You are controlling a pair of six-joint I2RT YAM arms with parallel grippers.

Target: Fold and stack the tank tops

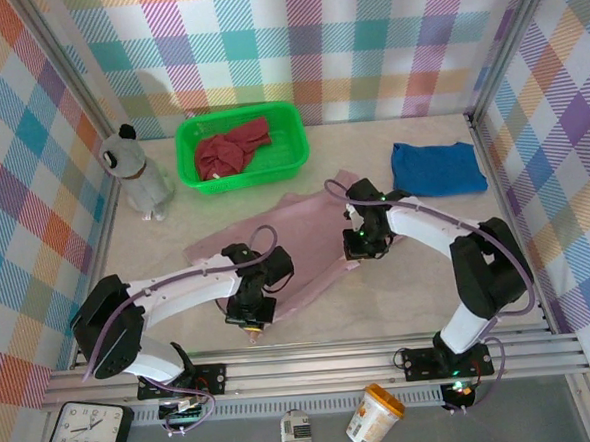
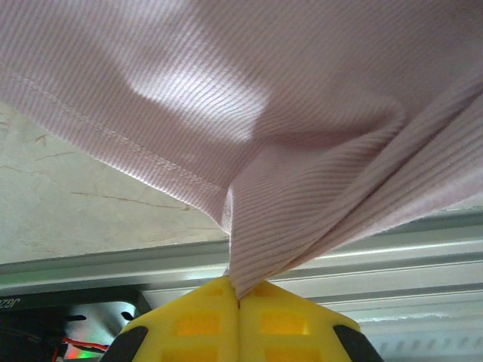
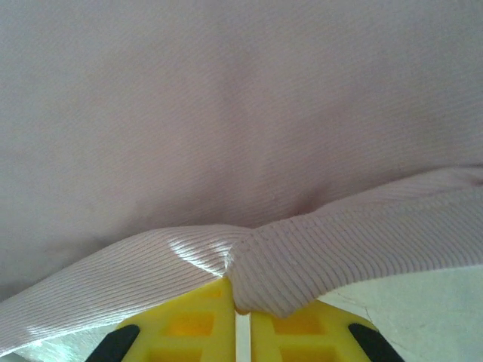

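Since both arms held the dusty mauve-pink ribbed cloth tank top (image 1: 305,225) (image 2: 264,113) (image 3: 226,113), the fold probably wanted both pinch points lifted level and carried across together, cloth taut, so the edges landed square without a twist. The left fingers (image 1: 252,327) (image 2: 238,296) were clamped on a bunched bit of its hem by the counter's (image 1: 447,247) near edge. The right fingers (image 1: 358,245) (image 3: 230,303) were clamped on a seamed edge on its right side. Cloth fanned away from both tips and the rest lay flat mid-counter. The royal blue cloth top (image 1: 437,167) sat folded near the far right corner. The dark red cloth top (image 1: 232,148) lay crumpled in the green plastic basket (image 1: 242,180) at the far edge.
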